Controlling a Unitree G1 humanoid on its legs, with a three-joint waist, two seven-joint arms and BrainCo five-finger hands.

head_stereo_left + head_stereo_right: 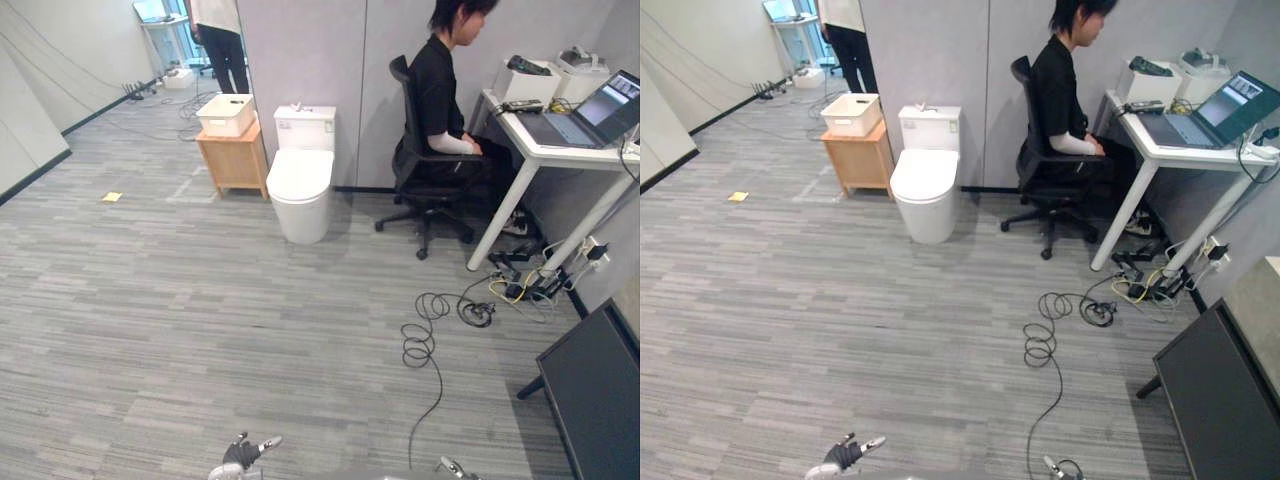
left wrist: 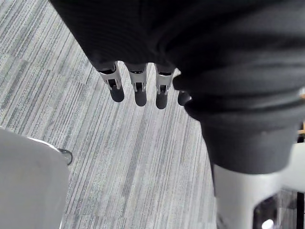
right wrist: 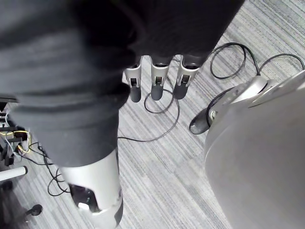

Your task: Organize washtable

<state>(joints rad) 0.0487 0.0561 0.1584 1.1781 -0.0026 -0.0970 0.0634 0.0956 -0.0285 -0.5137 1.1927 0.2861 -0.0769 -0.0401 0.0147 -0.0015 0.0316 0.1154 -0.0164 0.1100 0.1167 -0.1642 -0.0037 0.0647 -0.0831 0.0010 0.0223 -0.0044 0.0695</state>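
Left-hand fingers [image 2: 138, 86]: straight, slightly spread, holding nothing, suspended above grey striped carpet [image 1: 200, 330]. Right-hand fingers [image 3: 157, 78]: likewise straight and empty, above the same carpet. In the eye views the left hand [image 1: 241, 456] sits at the bottom edge, left of centre; the right hand [image 1: 449, 466] sits at the bottom edge, right of centre. The table [image 1: 1220, 400], dark-sided with a pale top, occupies the lower right corner, well apart from both hands; its top is cut off by the frame edge, so its contents cannot be told. Upper centre: a white toilet [image 1: 300, 175] against a grey partition, with a wooden cabinet [image 1: 233, 158] just beside it carrying a white bin [image 1: 226, 114]. Upper right: a seated person [image 1: 440, 90] on a black office chair [image 1: 425, 185] at a white desk [image 1: 545, 150] bearing an open laptop [image 1: 590, 115]. Upper left: a standing person [image 1: 222, 40].
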